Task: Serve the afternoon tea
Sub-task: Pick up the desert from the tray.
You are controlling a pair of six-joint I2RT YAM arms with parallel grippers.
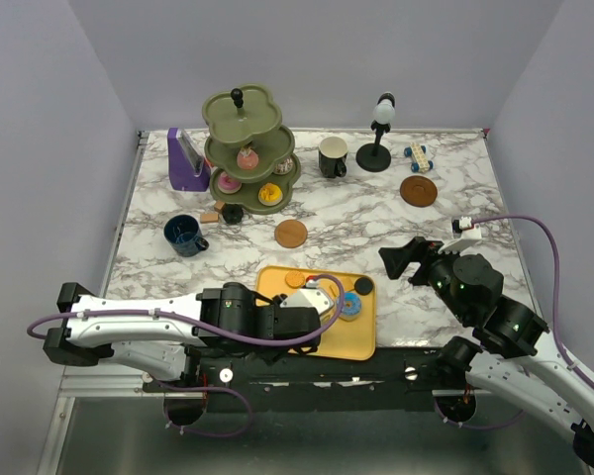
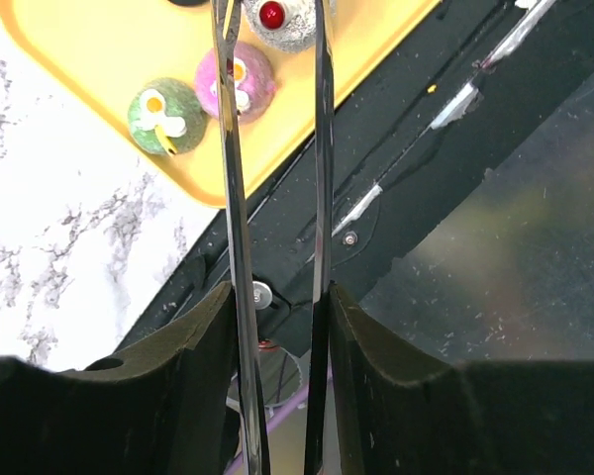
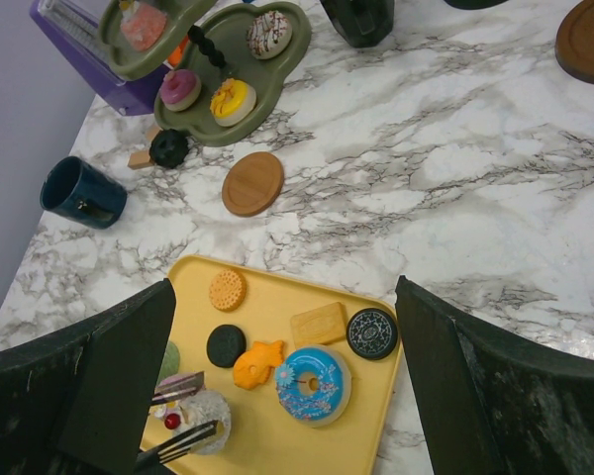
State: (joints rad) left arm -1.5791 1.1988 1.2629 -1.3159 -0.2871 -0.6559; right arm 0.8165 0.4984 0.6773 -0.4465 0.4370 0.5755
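Note:
My left gripper (image 1: 312,319) (image 2: 277,292) is shut on metal tongs (image 2: 230,198). The tong tips sit on either side of a grey cupcake with a red cherry (image 2: 282,20) (image 3: 196,416) on the yellow tray (image 1: 361,341). Pink (image 2: 236,81) and green (image 2: 166,116) cupcakes lie beside it. A blue doughnut (image 3: 312,384) and several biscuits are also on the tray. My right gripper (image 1: 404,262) (image 3: 282,287) is open and empty, above the table right of the tray. The olive three-tier stand (image 1: 247,129) holds several cakes. The blue mug (image 1: 184,236), black mug (image 1: 332,156) and two coasters (image 1: 291,234) (image 1: 418,190) stand on the table.
A purple wedge holder (image 1: 185,158) stands left of the stand. A black stand with a white ball top (image 1: 379,129) and a small blue-and-white toy (image 1: 418,153) are at the back right. A small black cake (image 1: 233,213) lies by the stand's foot.

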